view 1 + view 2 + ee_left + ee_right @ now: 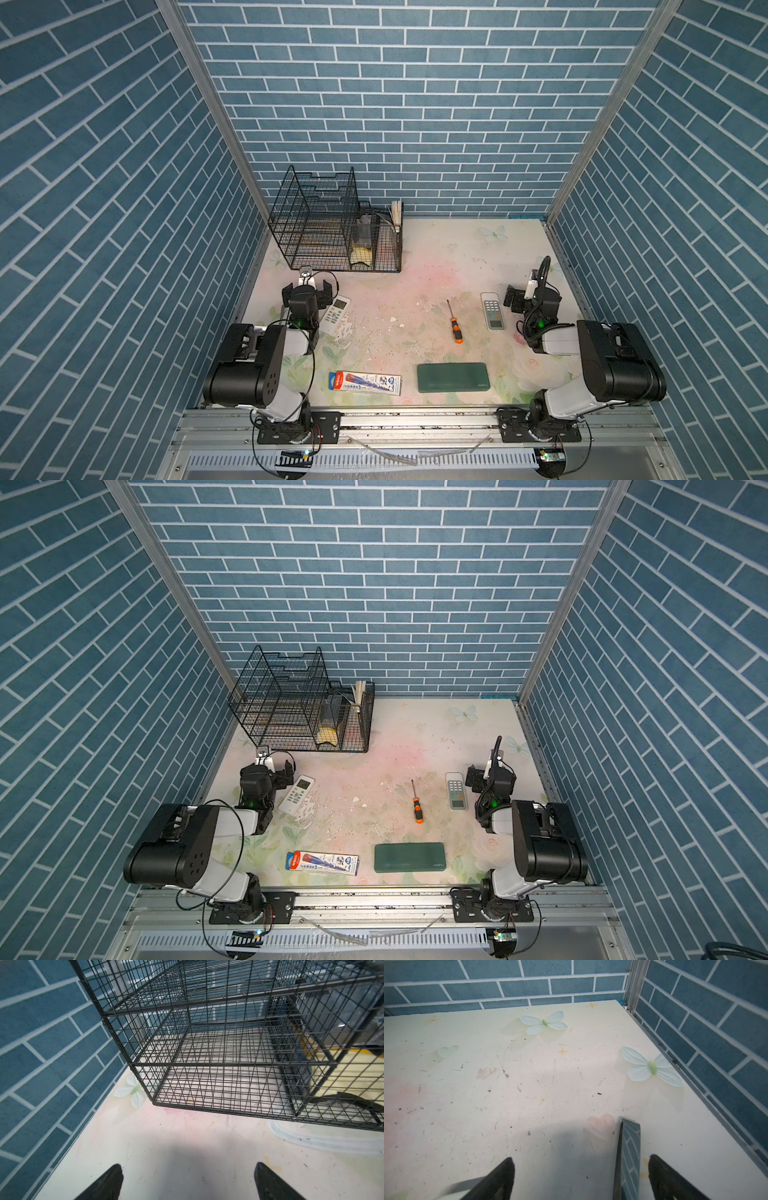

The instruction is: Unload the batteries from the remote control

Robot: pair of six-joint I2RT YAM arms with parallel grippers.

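Start of task. Left claw (309, 286) and right claw (581, 1180) both stand wide and empty. Two remote controls lie face up on the surface (436, 257): a white one (335, 314) beside the left claw, a grey one (493, 311) beside the right (no batteries are visible). A screwdriver (454, 323) lies between them.

A wire rack (328, 224) stands far left; screwdriver (455, 322), green case (453, 377), printed box (365, 382) lie apart.
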